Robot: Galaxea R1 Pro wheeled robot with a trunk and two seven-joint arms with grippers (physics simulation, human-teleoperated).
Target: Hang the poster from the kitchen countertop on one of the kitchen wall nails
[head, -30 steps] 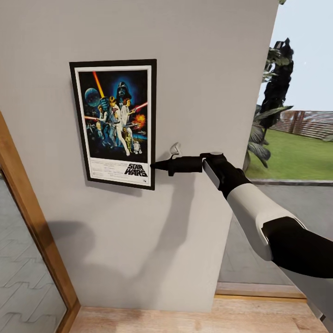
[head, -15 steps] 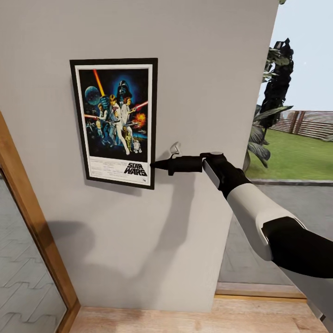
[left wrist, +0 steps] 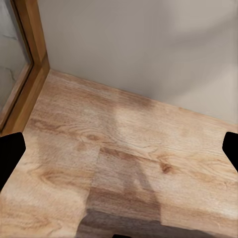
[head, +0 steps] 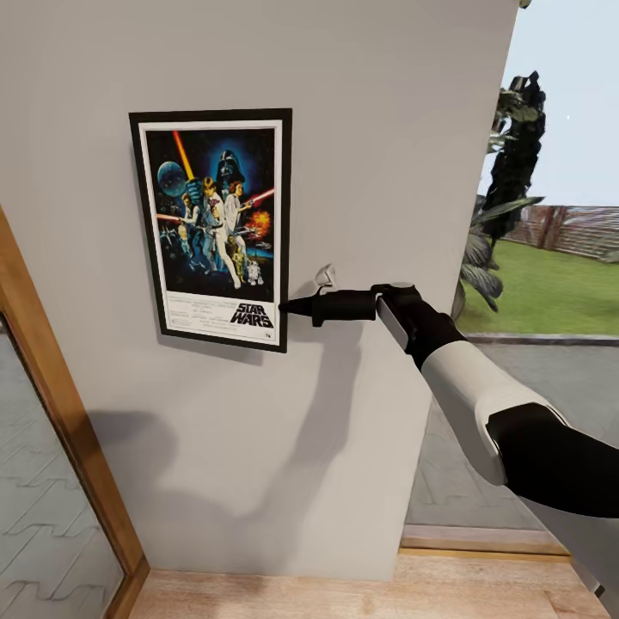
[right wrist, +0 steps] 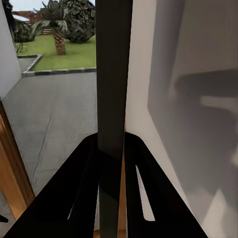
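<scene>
The upright black-framed Star Wars poster (head: 213,229) with white border is held just in front of the pale grey wall (head: 370,129), at about ten o'clock in the head view. The right gripper (head: 288,307) reaches in from three o'clock, its black fingers (right wrist: 89,183) clamped on the poster's lower right edge, the frame edge (right wrist: 113,99) running between them. The left gripper's (left wrist: 119,153) dark fingertips (left wrist: 10,151) stand wide apart above the light wooden floor (left wrist: 124,163).
</scene>
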